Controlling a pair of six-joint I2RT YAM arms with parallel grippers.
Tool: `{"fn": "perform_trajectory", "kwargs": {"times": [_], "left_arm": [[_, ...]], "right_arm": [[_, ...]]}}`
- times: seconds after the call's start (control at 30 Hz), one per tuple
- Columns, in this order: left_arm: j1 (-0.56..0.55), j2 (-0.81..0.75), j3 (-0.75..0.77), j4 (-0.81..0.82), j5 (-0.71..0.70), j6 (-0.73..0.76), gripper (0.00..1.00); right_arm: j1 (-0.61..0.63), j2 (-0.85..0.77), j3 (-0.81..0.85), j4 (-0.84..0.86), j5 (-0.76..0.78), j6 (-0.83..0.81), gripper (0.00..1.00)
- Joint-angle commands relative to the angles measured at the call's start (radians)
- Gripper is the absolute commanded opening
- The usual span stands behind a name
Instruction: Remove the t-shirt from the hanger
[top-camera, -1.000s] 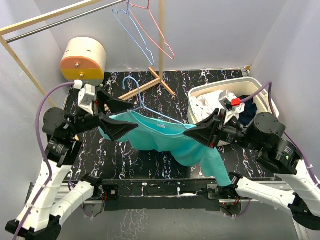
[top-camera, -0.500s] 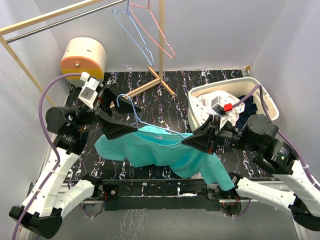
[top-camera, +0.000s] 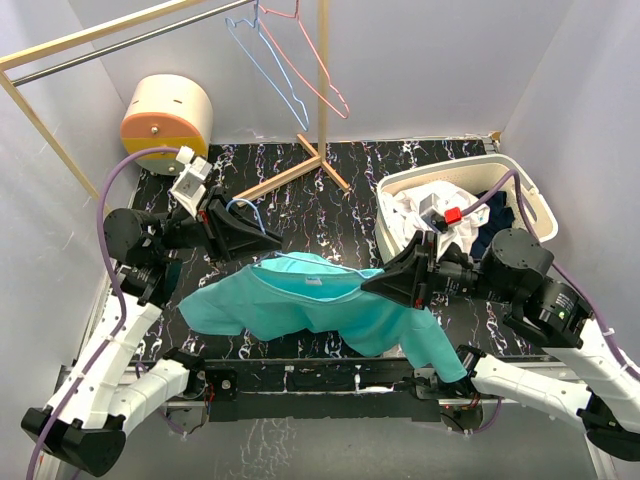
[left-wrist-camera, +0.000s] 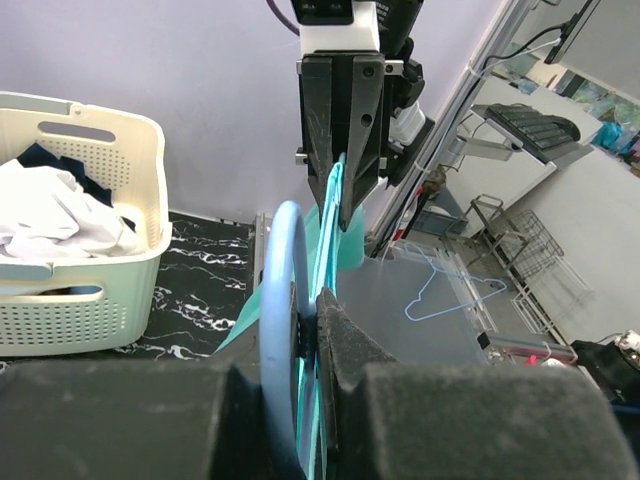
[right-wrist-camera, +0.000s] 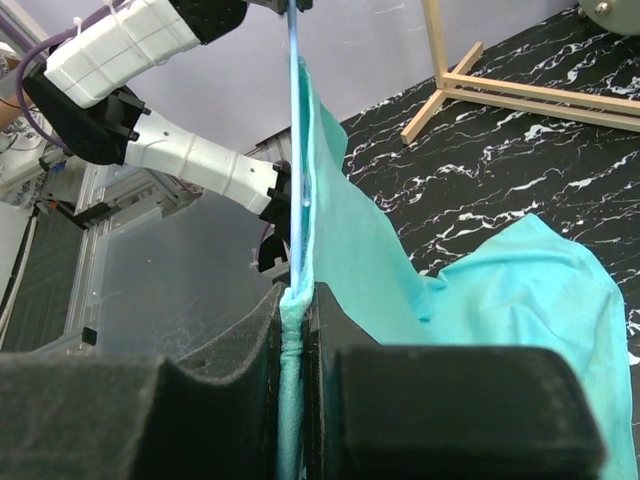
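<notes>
The teal t-shirt (top-camera: 300, 305) hangs between my two grippers, and its left sleeve droops to the black marbled table (top-camera: 330, 200). A light blue wire hanger (top-camera: 246, 208) runs through its neck. My left gripper (top-camera: 272, 237) is shut on the hanger (left-wrist-camera: 281, 300) near its hook, with the pads pinching the wire at the left gripper (left-wrist-camera: 312, 322). My right gripper (top-camera: 367, 283) is shut on the t-shirt's bunched edge, with the hanger wire (right-wrist-camera: 296, 150) running beside the cloth at the right gripper (right-wrist-camera: 298, 300). The t-shirt (right-wrist-camera: 480, 300) spreads out to the right in the right wrist view.
A white laundry basket (top-camera: 525, 190) holding clothes stands at the back right. A wooden rack post (top-camera: 322, 100) rises at the back centre, with a pink hanger and a blue hanger (top-camera: 290, 60) hung on its rail. A round beige and orange drum (top-camera: 165, 120) sits at the back left.
My left gripper has gone from open to shut on the hanger by its hook. The t-shirt has dropped lower and its left side now droops to the table.
</notes>
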Motion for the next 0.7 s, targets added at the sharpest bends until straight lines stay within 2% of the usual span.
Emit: {"fn": "perform_trajectory", "kwargs": {"times": [0.0,0.07,0.17,0.33,0.37,0.4,0.5,0.6,0.67], "left_arm": [[0.002,-0.040,0.062,-0.138,0.001,0.098,0.00],[0.002,-0.045,0.082,-0.182,-0.010,0.125,0.00],[0.002,-0.052,0.107,-0.239,-0.024,0.158,0.00],[0.002,-0.051,0.129,-0.275,-0.032,0.181,0.00],[0.002,-0.050,0.131,-0.272,-0.032,0.180,0.00],[0.002,-0.047,0.131,-0.267,-0.031,0.178,0.00],[0.002,-0.045,0.131,-0.265,-0.031,0.177,0.00],[0.002,-0.047,0.132,-0.277,-0.033,0.184,0.00],[0.002,-0.046,0.134,-0.281,-0.037,0.187,0.00]], "right_arm": [[-0.001,-0.021,-0.005,0.046,0.035,-0.009,0.18],[-0.001,-0.027,-0.002,-0.014,0.040,-0.028,0.39],[0.000,-0.049,0.003,-0.107,0.048,-0.050,0.62],[-0.001,-0.116,0.009,-0.234,0.073,-0.056,0.63],[0.000,-0.126,0.010,-0.261,0.083,-0.057,0.61],[0.000,-0.132,0.012,-0.278,0.098,-0.058,0.54],[-0.001,-0.140,0.035,-0.332,0.185,-0.059,0.28],[0.000,-0.145,0.070,-0.378,0.296,-0.058,0.13],[-0.001,-0.151,0.092,-0.407,0.392,-0.055,0.08]]}}
